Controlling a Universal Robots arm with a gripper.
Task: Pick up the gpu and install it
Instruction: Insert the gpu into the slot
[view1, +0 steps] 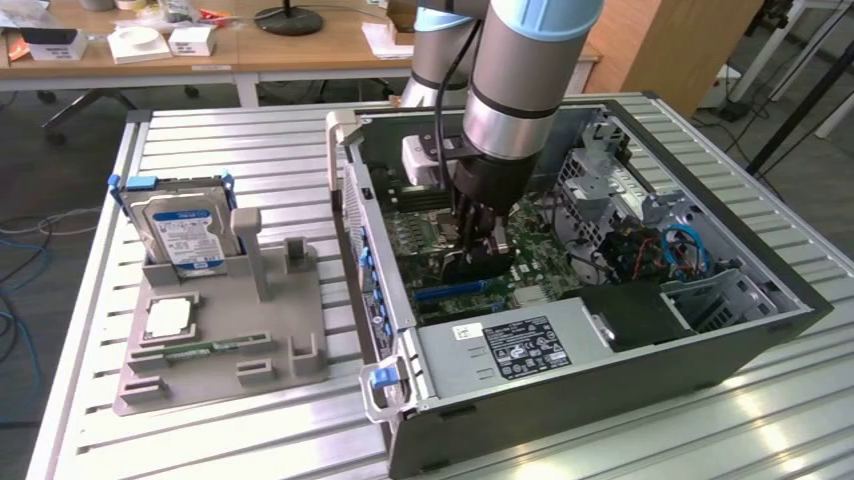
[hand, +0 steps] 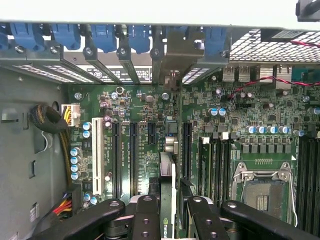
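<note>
Jaws partway closed on the graphics card (hand: 167, 185) – the gripper (hand: 172, 219) has it clamped edge-up, one black finger (hand: 145, 215) on each flat face, a green logo showing on the card between them.

Card stands on its long edge, down inside the open computer case (view1: 627, 370), over the green circuit board (hand: 135, 107). It runs in line with the long black slots there. Can't tell whether its lower edge is pushed home in a slot or only resting above it.

At the card's far end a pale metal bracket (hand: 175, 57) sits among the rear slot covers, under a row of blue clips (hand: 65, 32).

In the exterior view the gripper (view1: 478, 240) hangs straight down from the arm into the middle of the case, the dark card (view1: 470, 272) just below it. Near it on the board – the empty processor socket (hand: 262, 192). A grey labelled power box (view1: 521, 345) fills the near corner of the case.

Well apart, at the exterior view's left, a grey holder tray (view1: 220, 370) lies on the slatted metal table (view1: 667, 440). A silver, blue-labelled hard drive (view1: 184, 232) stands upright in it, and a narrow green memory stick (view1: 200, 349) lies flat near its front.
</note>
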